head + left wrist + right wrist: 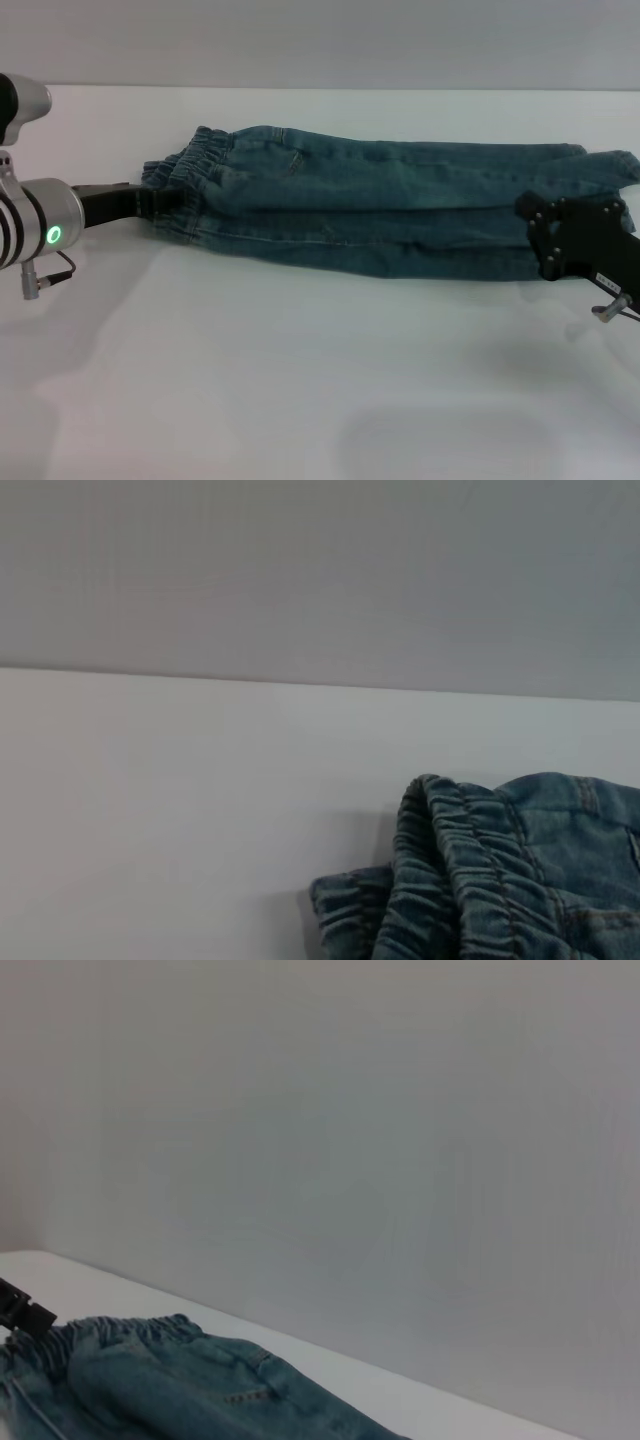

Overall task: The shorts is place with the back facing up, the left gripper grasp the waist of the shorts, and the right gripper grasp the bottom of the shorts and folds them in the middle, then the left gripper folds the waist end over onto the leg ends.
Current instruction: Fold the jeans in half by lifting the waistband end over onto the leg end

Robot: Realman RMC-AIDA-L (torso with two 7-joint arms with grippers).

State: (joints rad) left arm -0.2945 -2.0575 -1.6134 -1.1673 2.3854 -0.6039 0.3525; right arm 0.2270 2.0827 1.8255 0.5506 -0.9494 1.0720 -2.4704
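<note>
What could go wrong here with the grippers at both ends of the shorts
The left gripper is still open at the bunched elastic waist edge, so it may slip out during the fold. The folded shorts layers look uneven, so lifting could shift them apart. The right gripper sits at the leg ends; pulling could drag the denim across the table.

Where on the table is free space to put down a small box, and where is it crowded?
Free: the wide near strip of the table, in front of the shorts, and a narrower strip behind them. Crowded: the waist end at the left end effector, and the leg ends at the right end effector.
</note>
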